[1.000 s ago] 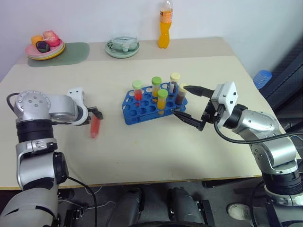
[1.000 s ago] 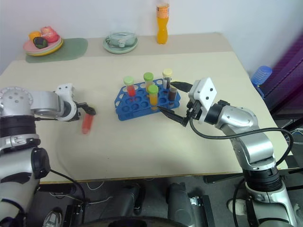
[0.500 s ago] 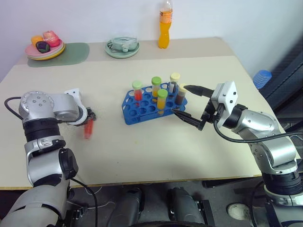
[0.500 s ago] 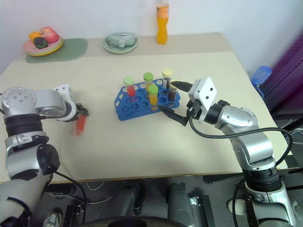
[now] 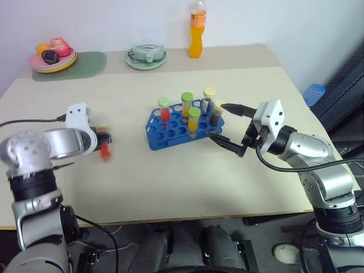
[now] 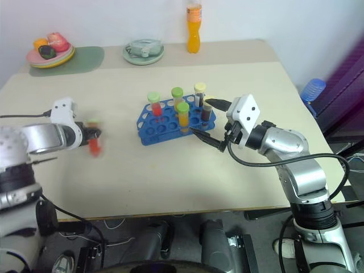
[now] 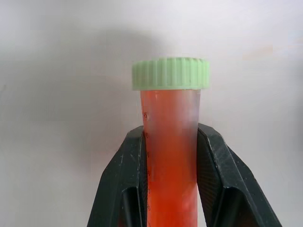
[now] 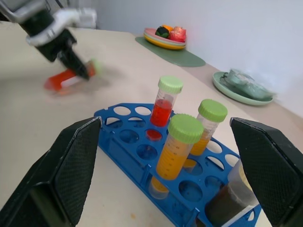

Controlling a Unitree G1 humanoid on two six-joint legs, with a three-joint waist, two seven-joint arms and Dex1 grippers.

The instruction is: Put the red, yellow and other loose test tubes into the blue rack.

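Red tube [image 7: 170, 156] – green-capped – left of blue rack [image 5: 170, 133].

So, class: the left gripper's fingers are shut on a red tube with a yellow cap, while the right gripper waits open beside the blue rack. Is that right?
Not quite. The cap is green, not yellow, as the left wrist view shows. The left gripper is shut on the red tube, and the right gripper waits open beside the blue rack.
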